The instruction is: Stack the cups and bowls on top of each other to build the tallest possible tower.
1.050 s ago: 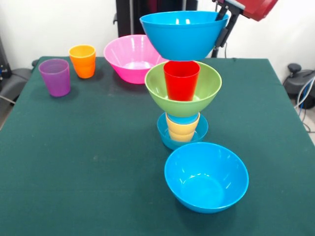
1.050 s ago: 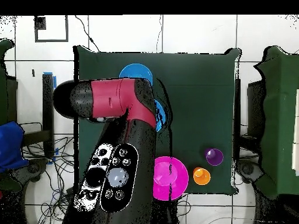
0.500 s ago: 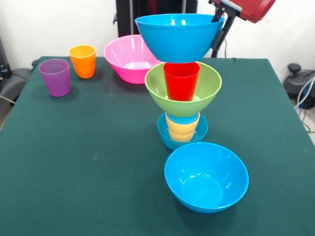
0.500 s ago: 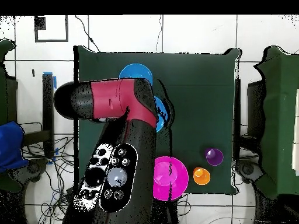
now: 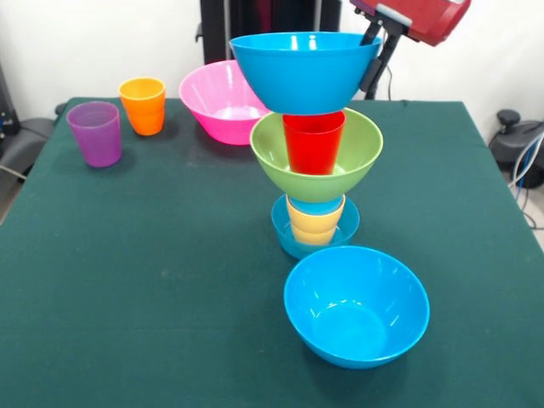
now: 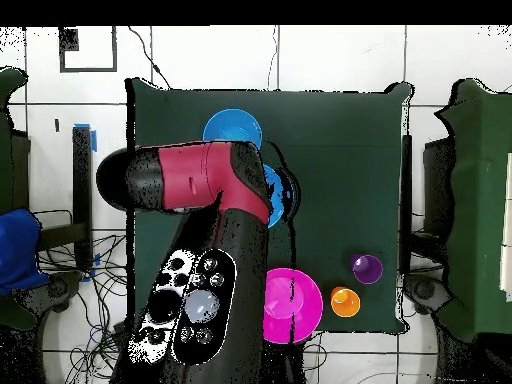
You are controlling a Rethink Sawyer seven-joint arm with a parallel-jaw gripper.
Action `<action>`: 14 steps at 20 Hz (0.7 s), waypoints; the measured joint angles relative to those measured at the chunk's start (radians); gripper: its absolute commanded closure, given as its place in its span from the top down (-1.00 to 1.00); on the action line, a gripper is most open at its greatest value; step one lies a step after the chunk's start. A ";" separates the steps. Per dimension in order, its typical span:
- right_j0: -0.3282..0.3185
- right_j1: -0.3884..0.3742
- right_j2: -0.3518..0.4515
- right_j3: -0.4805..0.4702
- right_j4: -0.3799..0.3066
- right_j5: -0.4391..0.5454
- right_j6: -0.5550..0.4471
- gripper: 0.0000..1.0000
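Since one second ago the large blue bowl (image 5: 304, 70) has come lower and a little to the side, and its base now looks to touch the rim of the red cup (image 5: 314, 141). My gripper (image 5: 375, 61) is at the bowl's rim on the right side, one finger outside the wall; it seems clamped on that rim, but I cannot see the inner finger. The tower (image 5: 314, 170) stands near the middle of the green table (image 5: 127, 289): a small blue bowl (image 5: 293, 236) at the base, a yellow-orange cup (image 5: 315, 223) in it, a green bowl (image 5: 280, 166) on that, then the red cup, and the large blue bowl on top. Its long axis is vertical, with the bowls' mouths upward; the top bowl sits slightly off centre. I judge the work about half done. Left are the second large blue bowl (image 5: 356, 306) just in front of the tower, and behind it the pink bowl (image 5: 223, 100), the orange cup (image 5: 143, 105) and the purple cup (image 5: 95, 133).
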 measured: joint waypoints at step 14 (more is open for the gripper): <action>0.000 -0.018 0.018 0.055 0.000 -0.015 0.000 -1.00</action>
